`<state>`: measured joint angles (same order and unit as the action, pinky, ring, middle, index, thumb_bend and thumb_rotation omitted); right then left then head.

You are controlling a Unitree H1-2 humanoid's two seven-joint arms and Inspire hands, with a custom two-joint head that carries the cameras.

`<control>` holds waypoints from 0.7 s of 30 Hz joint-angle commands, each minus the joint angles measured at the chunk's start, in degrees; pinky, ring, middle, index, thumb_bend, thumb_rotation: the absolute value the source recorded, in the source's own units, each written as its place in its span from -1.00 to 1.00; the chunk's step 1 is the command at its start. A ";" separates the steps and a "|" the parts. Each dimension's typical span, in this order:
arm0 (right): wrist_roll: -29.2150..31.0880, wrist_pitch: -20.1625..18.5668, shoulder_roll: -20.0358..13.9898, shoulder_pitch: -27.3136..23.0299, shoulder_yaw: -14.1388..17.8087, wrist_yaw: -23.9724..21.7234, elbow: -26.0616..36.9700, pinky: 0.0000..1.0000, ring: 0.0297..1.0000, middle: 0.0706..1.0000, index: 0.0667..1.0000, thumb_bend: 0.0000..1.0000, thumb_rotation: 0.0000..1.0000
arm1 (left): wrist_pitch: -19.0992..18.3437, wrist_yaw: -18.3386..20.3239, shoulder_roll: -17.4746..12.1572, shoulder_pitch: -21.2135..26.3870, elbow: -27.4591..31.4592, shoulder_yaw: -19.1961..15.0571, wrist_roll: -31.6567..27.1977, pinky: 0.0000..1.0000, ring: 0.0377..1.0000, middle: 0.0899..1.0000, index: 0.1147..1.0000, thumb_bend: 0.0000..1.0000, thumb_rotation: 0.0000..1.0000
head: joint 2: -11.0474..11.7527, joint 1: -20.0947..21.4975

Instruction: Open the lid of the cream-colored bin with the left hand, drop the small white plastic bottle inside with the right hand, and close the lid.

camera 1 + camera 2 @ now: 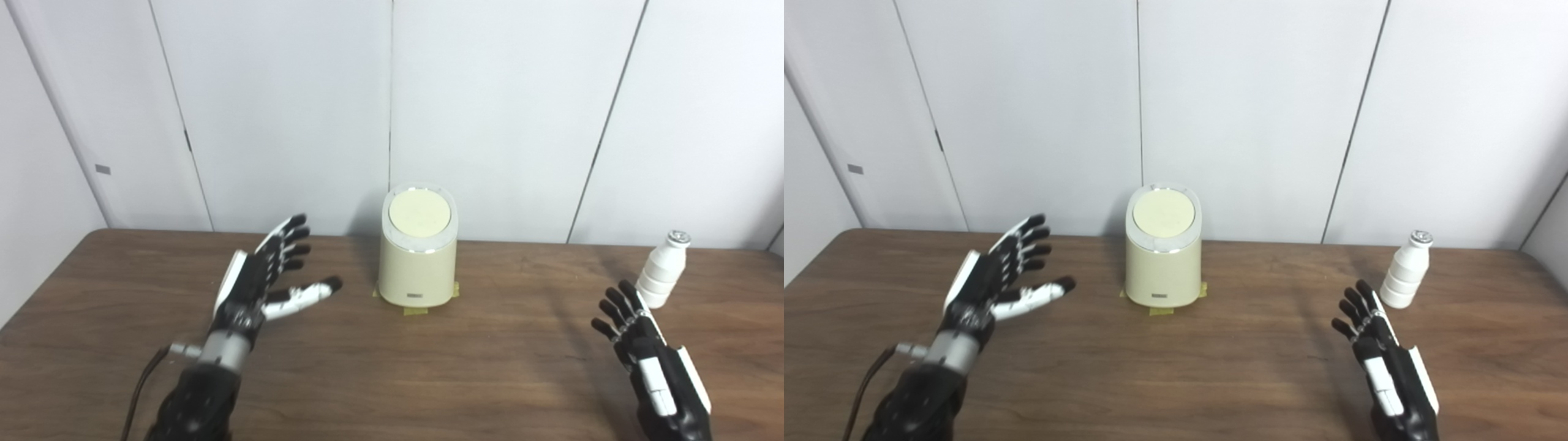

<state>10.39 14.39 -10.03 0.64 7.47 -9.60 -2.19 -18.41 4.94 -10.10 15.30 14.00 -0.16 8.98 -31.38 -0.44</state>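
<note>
Left eye view shows the right robot hand (649,361) nearest, released with fingers spread, the small white bottle (661,269) upright on the surface (429,367) just beyond its fingertips. Farther back, the left robot hand (263,285) hovers released, left of the cream bin (418,263), whose lid (420,212) is closed.

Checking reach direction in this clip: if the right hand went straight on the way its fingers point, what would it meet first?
Probably the bottle. The right hand, open, points up-table and slightly left, its fingertips close to the bottle's base; depth is unclear, so it might pass just left of it towards the wall.
</note>
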 commanded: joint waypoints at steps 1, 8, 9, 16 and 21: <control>0.16 1.05 2.48 6.71 -1.06 -0.28 -10.71 0.73 0.88 0.89 0.92 0.27 0.65 | -0.89 -0.69 -0.38 4.90 -0.31 0.64 1.87 0.47 0.67 0.75 0.82 0.64 -0.74 | -0.08 -0.09; -0.76 0.65 2.79 6.82 -1.29 0.37 -10.36 0.73 0.88 0.90 0.93 0.24 0.67 | -0.46 -0.76 -0.52 9.67 -4.99 1.18 1.70 0.56 0.73 0.78 0.84 0.58 -0.74 | 0.04 0.01; -1.04 0.55 2.80 6.85 -1.31 0.52 -10.29 0.73 0.87 0.90 0.93 0.25 0.67 | -0.77 -0.77 -0.47 10.34 -5.43 1.30 1.86 0.58 0.74 0.79 0.85 0.55 -0.75 | 0.04 0.04; -0.87 -0.20 3.25 6.94 -1.38 0.48 -9.90 0.73 0.87 0.89 0.92 0.26 0.65 | 0.57 -1.07 -1.42 15.87 -10.87 3.35 4.79 0.53 0.68 0.75 0.82 0.61 -0.66 | 0.11 0.35; -1.14 0.52 3.44 6.86 -1.79 0.31 -10.23 0.73 0.86 0.88 0.92 0.26 0.66 | 0.12 -1.58 -0.71 20.16 -15.03 4.16 5.86 0.51 0.64 0.72 0.79 0.62 -0.68 | 0.89 0.81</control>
<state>9.35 14.26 -10.02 0.61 7.39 -9.34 -2.18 -20.60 4.84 -10.43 29.76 -1.19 3.83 13.58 -30.76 0.17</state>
